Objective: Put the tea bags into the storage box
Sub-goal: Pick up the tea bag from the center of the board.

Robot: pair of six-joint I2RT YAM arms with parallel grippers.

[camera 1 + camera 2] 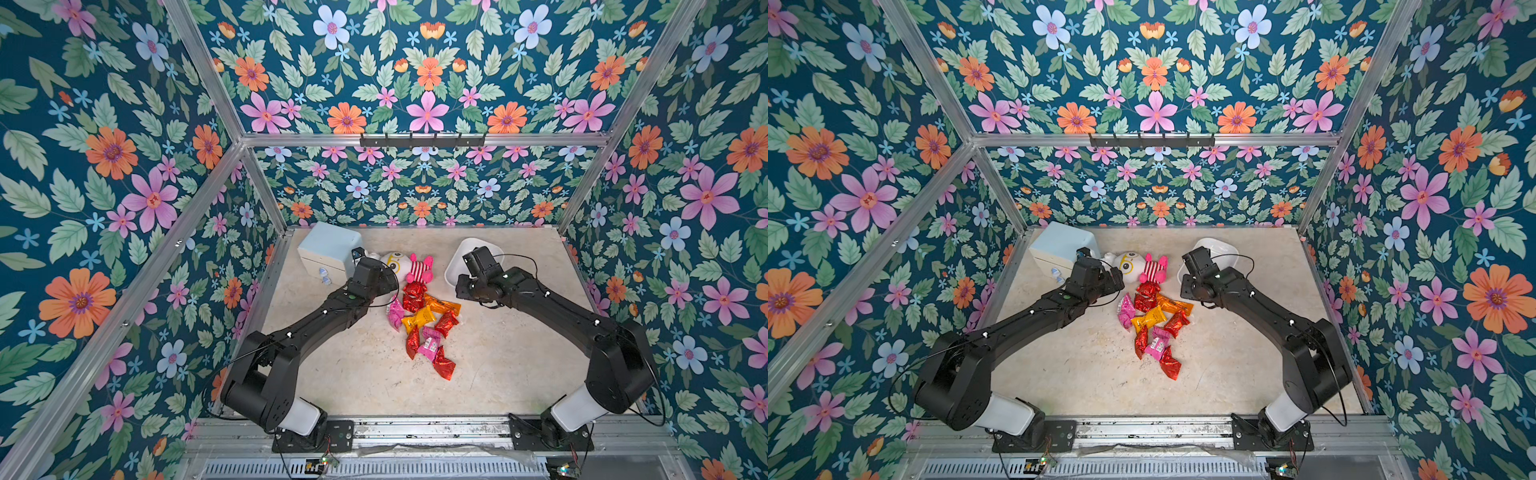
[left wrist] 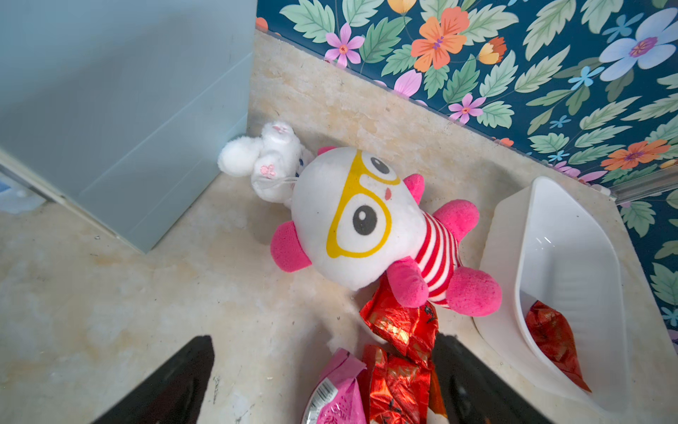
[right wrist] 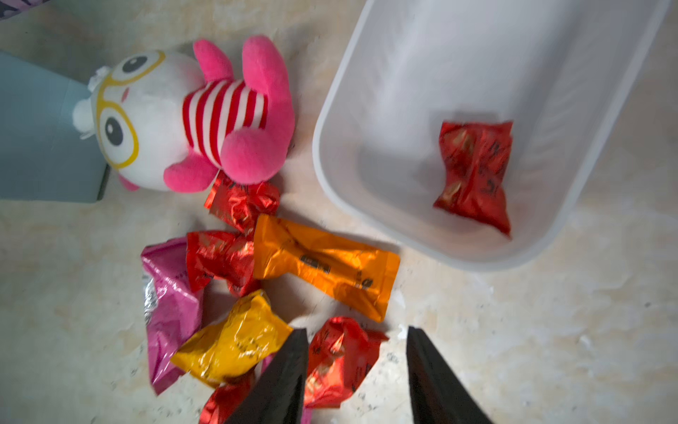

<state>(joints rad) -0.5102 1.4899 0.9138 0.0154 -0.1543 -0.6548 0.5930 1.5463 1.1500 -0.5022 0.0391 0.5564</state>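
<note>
Just ahead of the right gripper point(image 3: 355, 330) sits the storage box point(image 3: 352, 121), with one red tea bag point(image 3: 475, 172) lying flat on its floor. The gripper's two black fingers point(image 3: 286, 374) stand partly apart and hold nothing (the red bag point(image 3: 339, 361) you see between them lies down on the table point(image 3: 550, 330), not in the grip). I think the gap is there because this hand has no bag to carry right now and needs room to fit over one. The box has no lid and low walls, so a bag can just be let go from above and fall in. Off to the gripper's side, toward the other arm, the other tea bags point(image 1: 424, 320) lie in a loose heap, red, orange, yellow and pink, some on top of each other. The heap is near the box, so each trip should be short. The left gripper point(image 2: 323, 337) hangs near the far end of that heap, wide open and empty too, maybe ready to come down on a bag. Right past its tips the plush doll point(image 2: 367, 220) lies touching a crumpled red sachet point(image 2: 400, 323), so a grab there could catch the doll's foot.
</note>
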